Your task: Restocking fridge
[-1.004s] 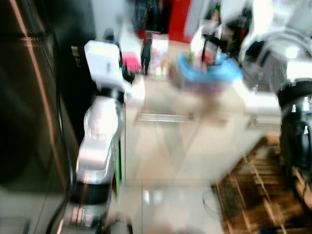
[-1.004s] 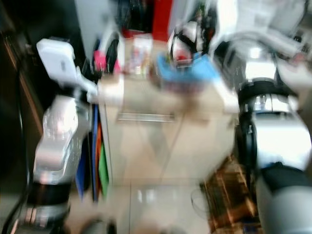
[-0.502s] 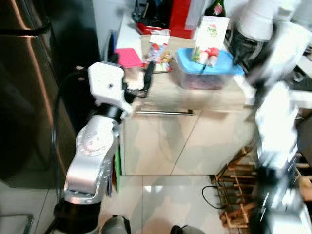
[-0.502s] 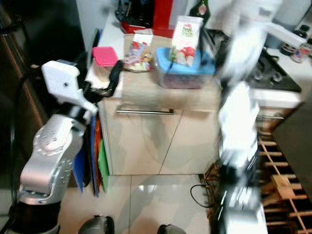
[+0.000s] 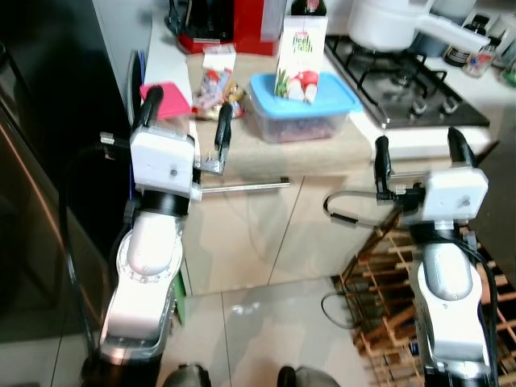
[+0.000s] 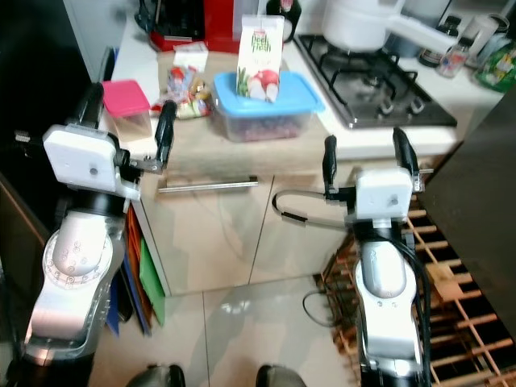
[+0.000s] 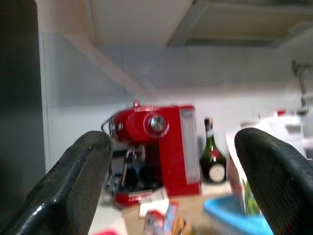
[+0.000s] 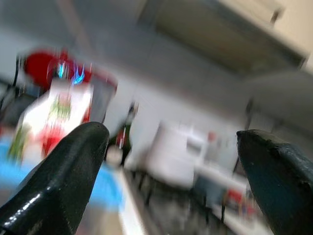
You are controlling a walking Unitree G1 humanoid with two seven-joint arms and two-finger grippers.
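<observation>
A juice carton stands on a blue-lidded container on the wooden counter. A pink-lidded tub and snack packets lie further left. My left gripper is open, fingers pointing up, at the counter's front left corner, just before the pink-lidded tub. My right gripper is open and empty, held up in front of the stove's edge. In the left wrist view the fingers frame a red coffee machine. The right wrist view is blurred, with fingers wide apart.
The dark fridge stands shut at my left. A hob with a white pot is at the right of the counter. A wooden rack and a cable sit on the floor at the lower right.
The camera has swung and the blur has cleared. My right arm has settled in front of the stove with its fingers up; the left gripper now stands upright at the counter's corner.
</observation>
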